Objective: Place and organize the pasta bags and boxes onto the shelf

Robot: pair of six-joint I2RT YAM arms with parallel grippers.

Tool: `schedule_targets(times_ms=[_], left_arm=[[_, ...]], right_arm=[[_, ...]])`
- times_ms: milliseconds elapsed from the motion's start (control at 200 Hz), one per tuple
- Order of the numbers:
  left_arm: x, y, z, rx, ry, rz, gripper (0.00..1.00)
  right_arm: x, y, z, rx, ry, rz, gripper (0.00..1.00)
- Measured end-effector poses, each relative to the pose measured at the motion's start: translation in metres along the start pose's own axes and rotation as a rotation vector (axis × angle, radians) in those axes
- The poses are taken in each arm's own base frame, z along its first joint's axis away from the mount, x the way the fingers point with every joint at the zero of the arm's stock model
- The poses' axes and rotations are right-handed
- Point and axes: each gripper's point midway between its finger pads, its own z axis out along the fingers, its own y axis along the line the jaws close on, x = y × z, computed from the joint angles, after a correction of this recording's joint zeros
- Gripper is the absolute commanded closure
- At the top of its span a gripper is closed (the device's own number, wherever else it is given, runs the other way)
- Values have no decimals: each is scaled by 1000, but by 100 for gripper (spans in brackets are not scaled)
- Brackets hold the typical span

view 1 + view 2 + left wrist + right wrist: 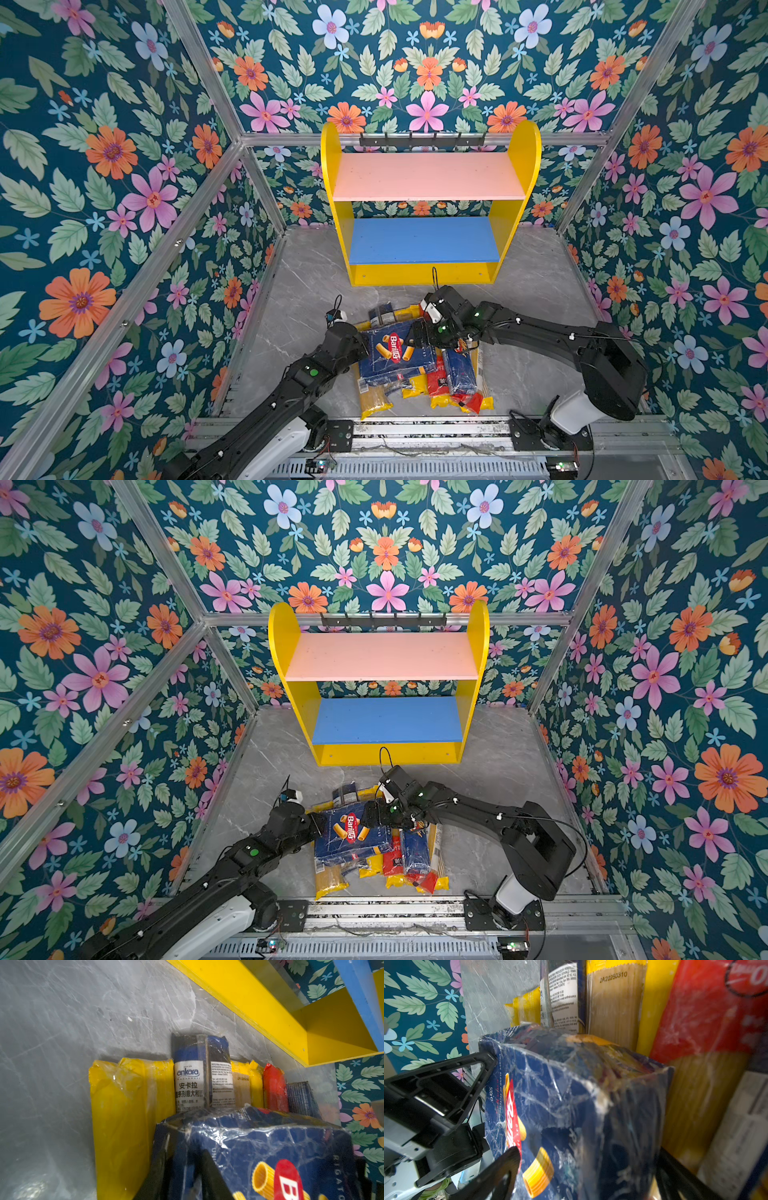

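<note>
The wide blue rigatoni pasta box (390,353) (349,833) lies on top of a pile of bags in front of the shelf (428,176). My left gripper (366,344) (182,1157) is shut on the box's left edge (270,1147). My right gripper (415,336) (589,1159) stands open, its fingers straddling the box's right edge (571,1095). Under the box lie yellow bags (374,399) (124,1115), a navy bag with a white label (382,313) (191,1076), a red bag (436,380) (706,1022) and the narrow spaghetti box (459,372).
The shelf stands against the back wall; its pink board and its blue board (424,241) carry nothing. Its yellow base (249,1001) is close behind the pile. Grey marble floor (532,291) lies on both sides. Floral walls enclose the cell, and a metal rail (415,428) runs along the front.
</note>
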Motion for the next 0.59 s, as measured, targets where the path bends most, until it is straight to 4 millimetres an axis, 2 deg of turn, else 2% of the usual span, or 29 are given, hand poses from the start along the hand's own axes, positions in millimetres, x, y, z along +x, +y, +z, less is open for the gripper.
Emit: schedule_targets(times_ms=[245,595], left_arm=[[-2,-1,5,24,-30,-24,73],[-3,-2,4,91,-83,-72,72]], right_arm=[[4,2,9,-45,22,16,1],[13,15,19,-126,73,44,1]])
